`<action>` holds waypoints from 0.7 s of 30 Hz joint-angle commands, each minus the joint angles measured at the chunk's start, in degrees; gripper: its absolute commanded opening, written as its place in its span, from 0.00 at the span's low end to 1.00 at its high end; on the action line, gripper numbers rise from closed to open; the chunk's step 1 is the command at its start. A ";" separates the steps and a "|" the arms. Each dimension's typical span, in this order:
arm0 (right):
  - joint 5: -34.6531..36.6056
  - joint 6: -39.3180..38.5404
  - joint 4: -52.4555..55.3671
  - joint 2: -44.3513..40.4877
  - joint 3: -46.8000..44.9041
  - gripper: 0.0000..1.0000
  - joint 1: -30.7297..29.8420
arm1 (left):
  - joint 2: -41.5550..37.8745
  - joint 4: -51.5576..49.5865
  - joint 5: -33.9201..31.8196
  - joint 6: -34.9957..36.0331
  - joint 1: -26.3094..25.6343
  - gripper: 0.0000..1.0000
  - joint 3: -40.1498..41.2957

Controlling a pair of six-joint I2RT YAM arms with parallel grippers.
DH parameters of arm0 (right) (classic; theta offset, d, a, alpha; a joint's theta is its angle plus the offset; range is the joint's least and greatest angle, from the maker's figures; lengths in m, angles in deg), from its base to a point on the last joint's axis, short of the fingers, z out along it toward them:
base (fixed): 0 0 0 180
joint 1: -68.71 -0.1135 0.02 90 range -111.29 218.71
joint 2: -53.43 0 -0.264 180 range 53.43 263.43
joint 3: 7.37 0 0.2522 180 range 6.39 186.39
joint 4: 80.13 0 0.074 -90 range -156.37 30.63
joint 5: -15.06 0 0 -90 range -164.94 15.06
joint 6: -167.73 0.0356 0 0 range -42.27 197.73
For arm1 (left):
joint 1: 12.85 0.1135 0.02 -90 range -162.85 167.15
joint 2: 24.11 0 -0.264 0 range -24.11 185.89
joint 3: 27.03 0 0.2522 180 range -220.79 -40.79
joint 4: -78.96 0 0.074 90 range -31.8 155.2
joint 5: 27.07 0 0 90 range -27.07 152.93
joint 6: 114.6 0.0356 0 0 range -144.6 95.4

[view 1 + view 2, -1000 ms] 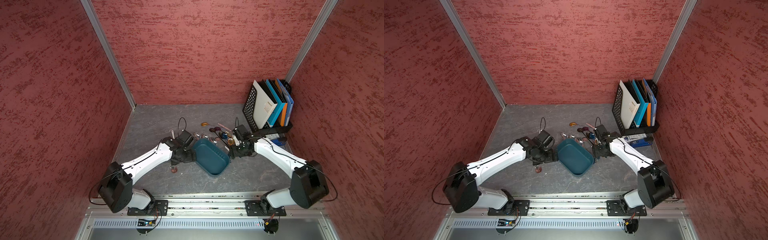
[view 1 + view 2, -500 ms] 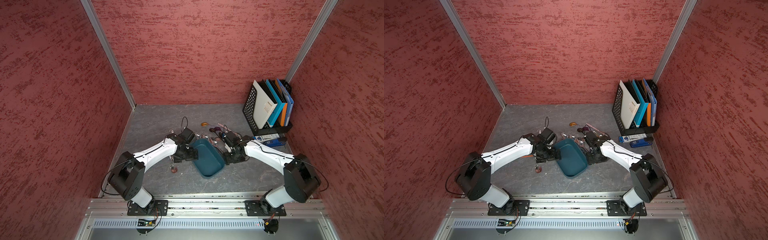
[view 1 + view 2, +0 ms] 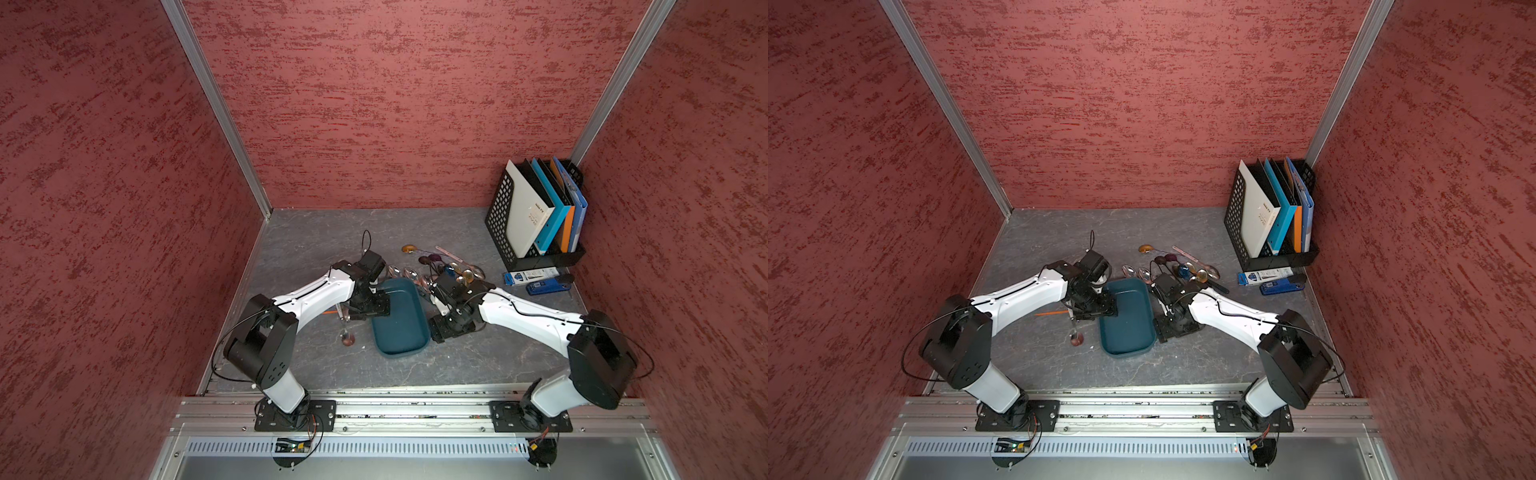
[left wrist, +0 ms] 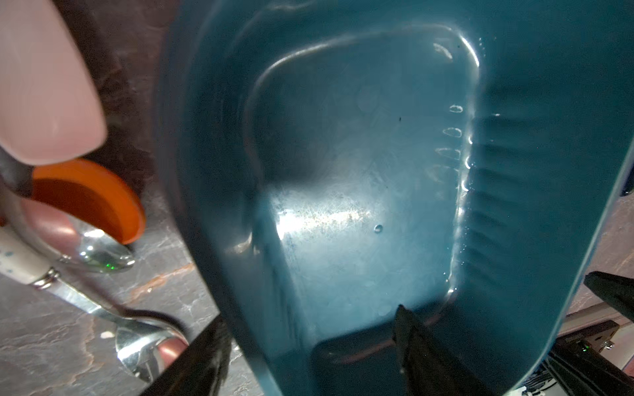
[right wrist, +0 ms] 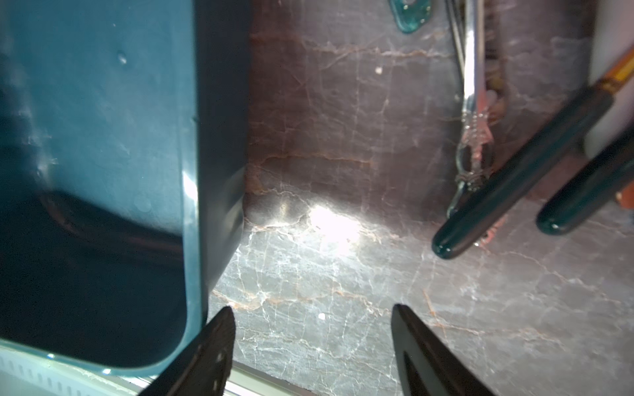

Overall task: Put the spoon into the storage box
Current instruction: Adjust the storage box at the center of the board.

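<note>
The grey tabletop [image 3: 316, 237] carried a black mesh file rack [image 3: 500, 216] in its far right corner. The storage box [image 3: 405, 332] lay near the middle, between the two arms. The left tool [image 4: 310, 313] stood open astride the box's wall, one finger inside and one outside. The right tool [image 5: 310, 308] was open over bare tabletop, one finger just beside the box. A cluster of spoons [image 3: 432, 259] lay beyond the box, and a brown-bowled spoon [image 3: 347, 338] lay near it on the left arm's side.
</note>
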 commanded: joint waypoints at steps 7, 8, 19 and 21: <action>6.05 -3.62 6.90 -3.85 4.08 0.78 6.99 | 5.47 -2.96 -0.60 6.14 2.01 0.50 -4.76; 6.19 -3.79 6.55 -5.04 3.99 0.78 7.92 | 6.00 -3.33 -0.90 6.78 2.08 0.48 -5.43; 2.22 -3.64 2.47 -1.89 5.37 0.67 17.52 | 12.08 -8.19 -5.29 13.67 3.84 0.30 -13.22; 1.04 -3.28 1.43 -1.13 5.81 0.64 18.48 | 12.32 -8.00 -5.29 14.31 4.51 0.30 -13.51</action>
